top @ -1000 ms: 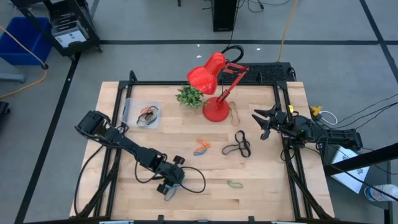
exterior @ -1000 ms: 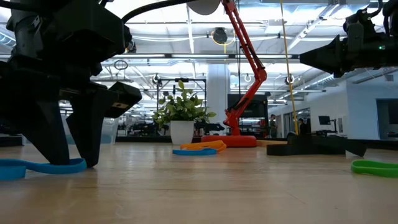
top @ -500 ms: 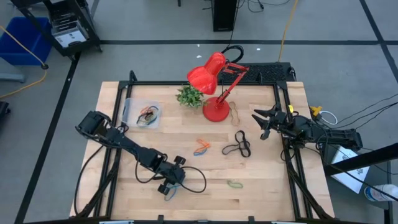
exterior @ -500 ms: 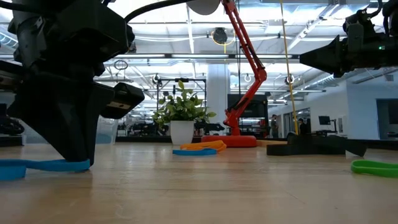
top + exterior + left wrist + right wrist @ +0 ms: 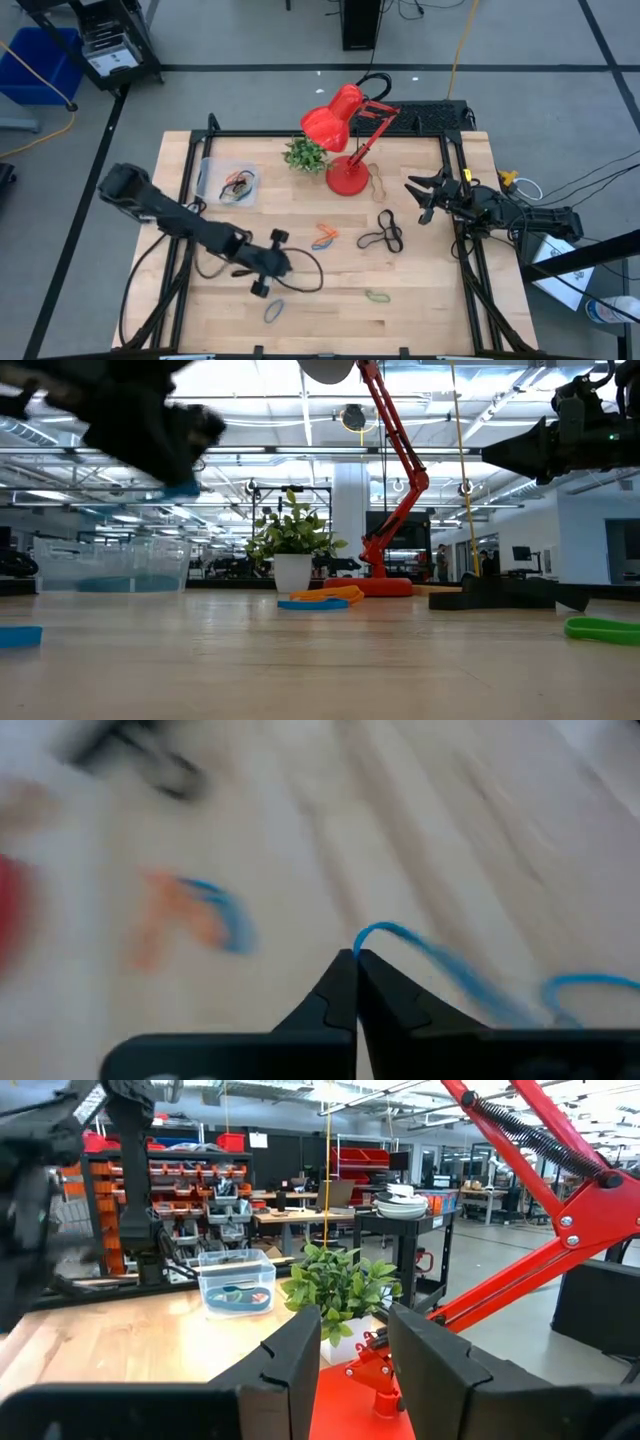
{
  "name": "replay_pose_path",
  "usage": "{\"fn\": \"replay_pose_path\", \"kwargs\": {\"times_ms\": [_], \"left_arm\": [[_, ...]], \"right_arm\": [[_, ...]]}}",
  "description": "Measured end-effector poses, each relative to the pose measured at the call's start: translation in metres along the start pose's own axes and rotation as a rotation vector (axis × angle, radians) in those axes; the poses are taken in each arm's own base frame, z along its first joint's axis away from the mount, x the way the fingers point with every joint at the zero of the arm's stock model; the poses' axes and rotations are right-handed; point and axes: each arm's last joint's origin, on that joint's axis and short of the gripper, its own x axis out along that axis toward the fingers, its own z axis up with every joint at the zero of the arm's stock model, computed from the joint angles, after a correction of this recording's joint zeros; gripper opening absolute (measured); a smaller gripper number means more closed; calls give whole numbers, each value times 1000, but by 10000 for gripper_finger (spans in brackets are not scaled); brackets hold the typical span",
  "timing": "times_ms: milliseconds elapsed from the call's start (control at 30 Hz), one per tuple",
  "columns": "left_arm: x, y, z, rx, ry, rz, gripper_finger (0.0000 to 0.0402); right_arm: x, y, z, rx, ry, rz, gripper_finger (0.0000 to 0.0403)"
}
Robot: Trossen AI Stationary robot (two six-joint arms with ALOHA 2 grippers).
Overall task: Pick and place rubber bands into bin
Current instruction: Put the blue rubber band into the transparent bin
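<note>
Over the left-middle part of the table, the left gripper (image 5: pixel 262 290) hangs well above the wood with its fingers pinched together on one end of a blue band (image 5: pixel 420 950), the rest of the loop trailing down behind it toward the table (image 5: pixel 420 320). The band looks nearly weightless and wholly limp, so it will likely sag, stretch and swing; a pinch across one strand should do, though so thin a strand could slip out if tugged. Other bands lie scattered: an orange and blue pair (image 5: pixel 324 236) mid-table, black loops (image 5: pixel 382 235) beside them, a green one (image 5: pixel 377 296) nearer the front. The bin (image 5: pixel 227 184), clear and shallow, sits toward the far left corner with a few bands already in it. Off at the right edge, the right gripper (image 5: pixel 428 196) waits above the table, fingers partly apart and empty. A red lamp (image 5: pixel 345 140) and a small plant (image 5: pixel 306 154) stand at the back. Pale wooden planks make a smooth, flat top. Beyond is a workshop with shelving, carts and bright ceiling lights.
</note>
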Motion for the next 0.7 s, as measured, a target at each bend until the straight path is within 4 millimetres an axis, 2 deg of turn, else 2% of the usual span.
{"fn": "replay_pose_path", "kwargs": {"times_ms": [167,333,500,700], "left_arm": [[-50,17,14,9,-158,233,4],[-86,30,17,-46,-249,439,9],[-100,39,16,-104,-284,505,5],[-104,59,1,-278,-184,796,4]], "right_arm": [[0,0,0,-2,6,0,114],[0,0,-1,-4,9,-1,114],[0,0,-1,-5,8,-2,114],[0,0,-1,-7,8,-3,114]]}}
